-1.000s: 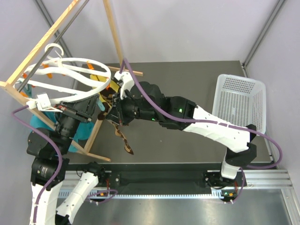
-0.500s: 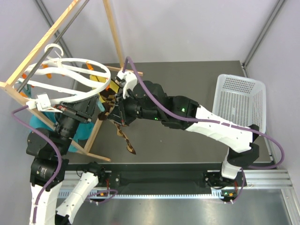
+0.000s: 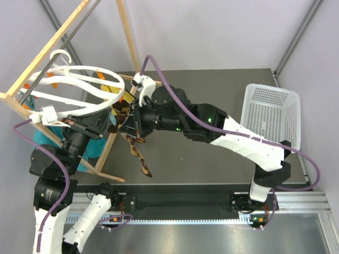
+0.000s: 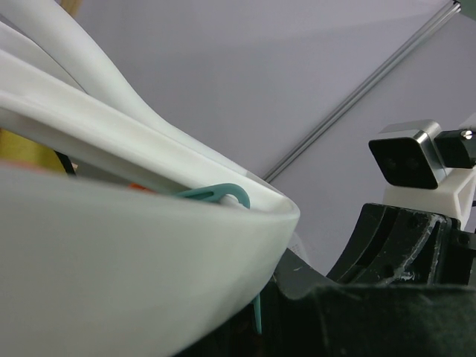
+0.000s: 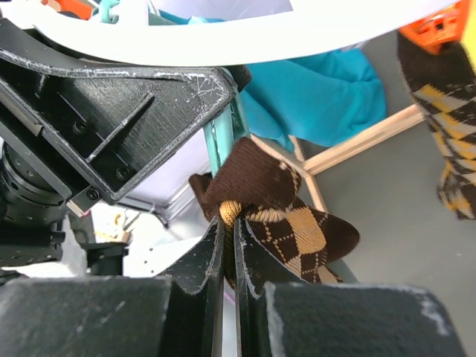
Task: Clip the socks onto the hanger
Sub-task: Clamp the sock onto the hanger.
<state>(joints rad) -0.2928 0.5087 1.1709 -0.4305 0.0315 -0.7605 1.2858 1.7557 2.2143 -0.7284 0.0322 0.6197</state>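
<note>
The white ring hanger (image 3: 79, 90) hangs from the wooden rack, and its rim (image 4: 111, 245) fills the left wrist view. My left gripper (image 3: 107, 126) (image 4: 260, 327) is shut on a teal clip (image 4: 223, 195) (image 5: 222, 137) under the rim. My right gripper (image 3: 123, 127) (image 5: 229, 227) is shut on the dark cuff of a brown-and-tan argyle sock (image 5: 290, 216), holding it right against that teal clip. The rest of this sock (image 3: 136, 153) dangles toward the table. A second sock (image 5: 439, 104) hangs from an orange clip (image 5: 439, 26).
The wooden frame rack (image 3: 127, 37) stands at the back left, with one leg (image 3: 106, 151) beside the grippers. A teal cloth (image 3: 90, 151) and a yellow cloth (image 3: 108, 87) hang there. A white mesh basket (image 3: 270, 116) sits at the right.
My right gripper has carried the sock's cuff a little left and up, closer to the left gripper and its clip. The left arm and hanger have stayed put.
</note>
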